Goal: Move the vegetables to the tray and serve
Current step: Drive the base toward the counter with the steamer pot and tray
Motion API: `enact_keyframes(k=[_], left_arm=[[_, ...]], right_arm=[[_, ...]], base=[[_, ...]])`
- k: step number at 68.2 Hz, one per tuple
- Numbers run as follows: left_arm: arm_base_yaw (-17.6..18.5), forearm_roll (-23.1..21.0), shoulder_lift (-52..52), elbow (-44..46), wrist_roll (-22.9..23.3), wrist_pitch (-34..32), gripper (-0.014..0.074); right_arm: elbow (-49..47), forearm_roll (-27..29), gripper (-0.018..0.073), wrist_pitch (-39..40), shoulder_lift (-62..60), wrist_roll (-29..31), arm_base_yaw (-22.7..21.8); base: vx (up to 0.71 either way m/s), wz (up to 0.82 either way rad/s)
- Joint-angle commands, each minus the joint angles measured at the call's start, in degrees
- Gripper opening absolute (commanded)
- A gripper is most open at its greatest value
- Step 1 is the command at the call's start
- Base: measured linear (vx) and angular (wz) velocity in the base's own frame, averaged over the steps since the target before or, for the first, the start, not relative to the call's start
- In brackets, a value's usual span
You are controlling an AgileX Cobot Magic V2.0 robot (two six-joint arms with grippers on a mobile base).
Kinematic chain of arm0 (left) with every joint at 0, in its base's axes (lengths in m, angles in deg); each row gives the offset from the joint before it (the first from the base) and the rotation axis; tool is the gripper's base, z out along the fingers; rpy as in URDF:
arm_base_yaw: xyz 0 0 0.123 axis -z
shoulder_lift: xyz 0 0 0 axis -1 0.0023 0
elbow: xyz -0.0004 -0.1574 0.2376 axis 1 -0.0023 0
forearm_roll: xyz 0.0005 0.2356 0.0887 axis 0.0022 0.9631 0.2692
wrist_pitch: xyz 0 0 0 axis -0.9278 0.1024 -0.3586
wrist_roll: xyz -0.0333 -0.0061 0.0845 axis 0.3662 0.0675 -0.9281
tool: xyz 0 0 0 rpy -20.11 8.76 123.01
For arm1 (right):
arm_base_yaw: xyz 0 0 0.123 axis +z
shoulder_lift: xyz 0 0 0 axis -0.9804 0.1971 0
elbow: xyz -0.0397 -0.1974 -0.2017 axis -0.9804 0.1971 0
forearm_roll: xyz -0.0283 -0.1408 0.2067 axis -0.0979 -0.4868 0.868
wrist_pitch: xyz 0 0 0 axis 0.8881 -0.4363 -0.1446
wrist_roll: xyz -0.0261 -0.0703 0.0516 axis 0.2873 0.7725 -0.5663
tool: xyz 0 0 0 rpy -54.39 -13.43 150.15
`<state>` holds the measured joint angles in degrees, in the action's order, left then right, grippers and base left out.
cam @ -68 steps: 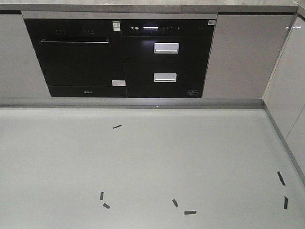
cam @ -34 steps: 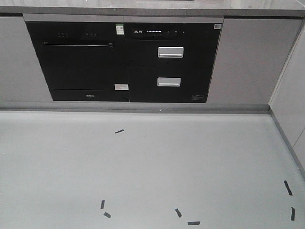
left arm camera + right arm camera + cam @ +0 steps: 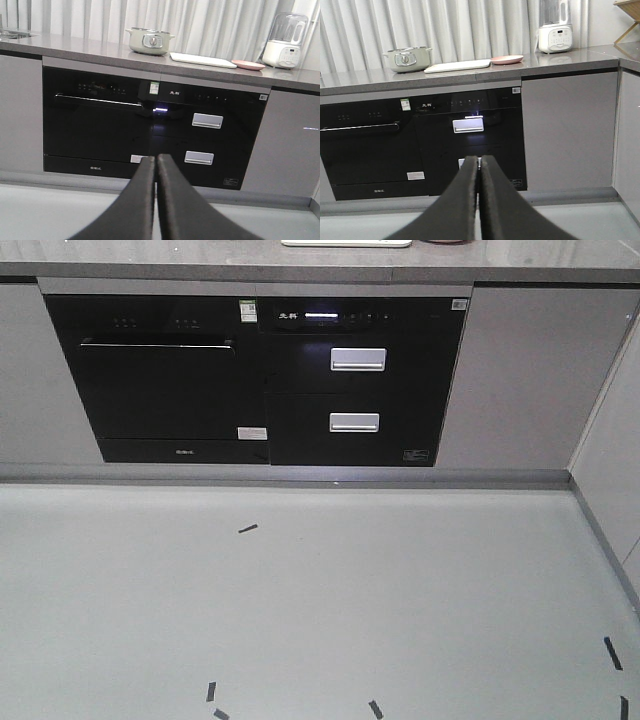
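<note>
Tray point(image 3: 202, 60): 1 | pink plate point(image 3: 248, 64): 1 | pot point(image 3: 149, 41): 1 | blender point(image 3: 286, 42): 1

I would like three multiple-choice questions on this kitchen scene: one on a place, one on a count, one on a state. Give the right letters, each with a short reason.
1. Where does the tray lie?
A. On the floor.
B. On the counter, between the pot and the pink plate.
C. Left of the pot.

2. How many rectangular silver drawer handles show in the front view?
A. One.
B. Two.
C. Four.

3. In what state is the left gripper?
A. Wide open.
B. Shut on a leaf.
C. Shut, holding nothing.

Answers: 1 B, the left wrist view shows it between the two; 2 B, one sits above the other; 3 C, its jaws meet with nothing between them.
</note>
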<state>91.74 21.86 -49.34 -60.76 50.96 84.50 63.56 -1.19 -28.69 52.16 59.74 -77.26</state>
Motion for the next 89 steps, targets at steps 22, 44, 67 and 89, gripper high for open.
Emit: enact_keyframes(k=[22,44,67,89], left_arm=[[-0.2,0.0,-0.8,-1.6,0.6,-4.0,-0.0006],[-0.2,0.0,-0.8,-1.6,0.6,-4.0,-0.0006],[-0.2,0.0,-0.8,-1.6,0.6,-4.0,-0.0006],[-0.2,0.0,-0.8,-1.6,0.6,-4.0,-0.0006]], right_arm=[[0.9,-0.5,-0.0003,4.0,-0.3,0.3,-0.3],[0.9,-0.5,-0.0003,4.0,-0.3,0.3,-0.3],[0.9,-0.5,-0.0003,4.0,-0.3,0.3,-0.3],[0.9,-0.5,-0.0003,4.0,-0.3,0.3,-0.3]], base=[[0.13,0.0],[0.14,0.02],[0.14,0.01],[0.15,-0.02]])
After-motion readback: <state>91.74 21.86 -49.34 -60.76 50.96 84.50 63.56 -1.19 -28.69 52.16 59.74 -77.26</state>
